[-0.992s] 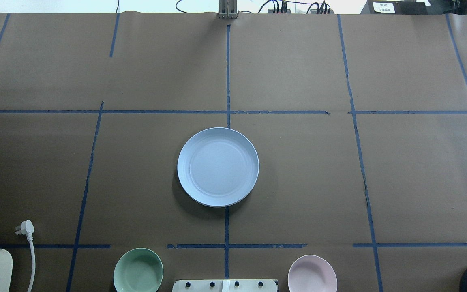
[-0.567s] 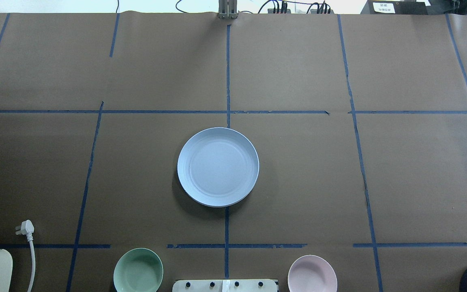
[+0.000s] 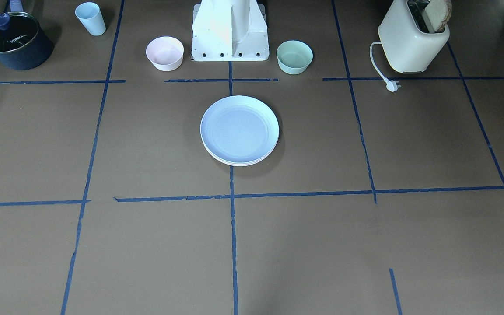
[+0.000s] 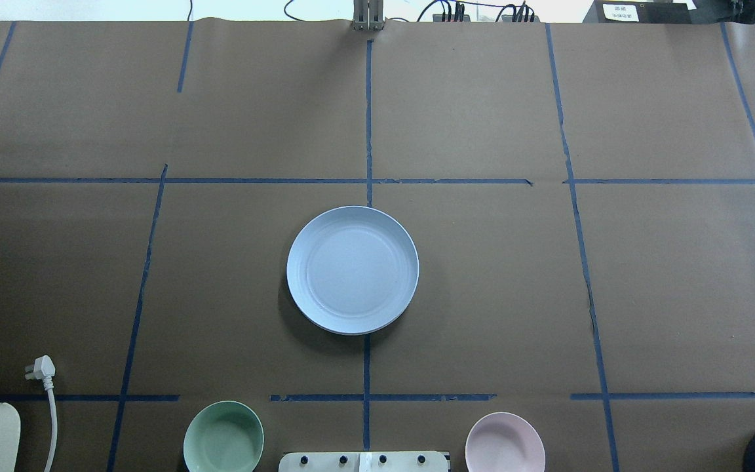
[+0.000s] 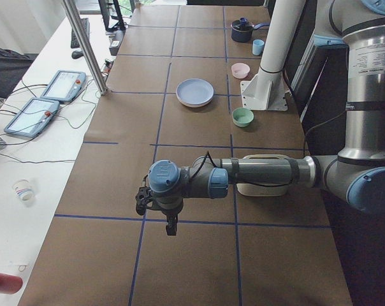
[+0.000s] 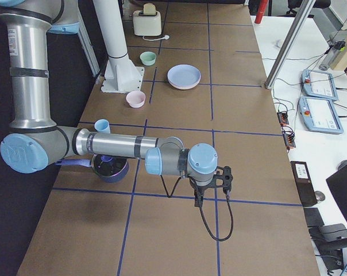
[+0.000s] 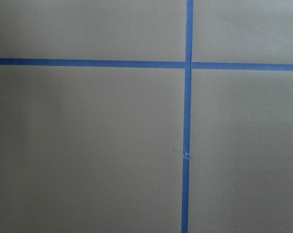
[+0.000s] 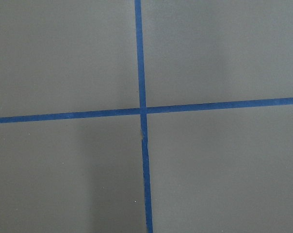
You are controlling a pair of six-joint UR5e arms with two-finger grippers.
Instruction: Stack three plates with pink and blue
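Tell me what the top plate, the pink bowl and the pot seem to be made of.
Plate: probably matte plastic; even pastel blue, no glare.
Pink bowl: likely the same; dull, soft colour.
Pot: seemingly dark coated metal, with a glossy, probably glass lid that mirrors light.

Brown paper (image 4: 482,98) crossed by blue tape lines (image 4: 368,118) covered the long table; alongside, a white bench (image 5: 46,169) carried two teach pendants (image 5: 64,86) and a paper cup (image 5: 23,189).
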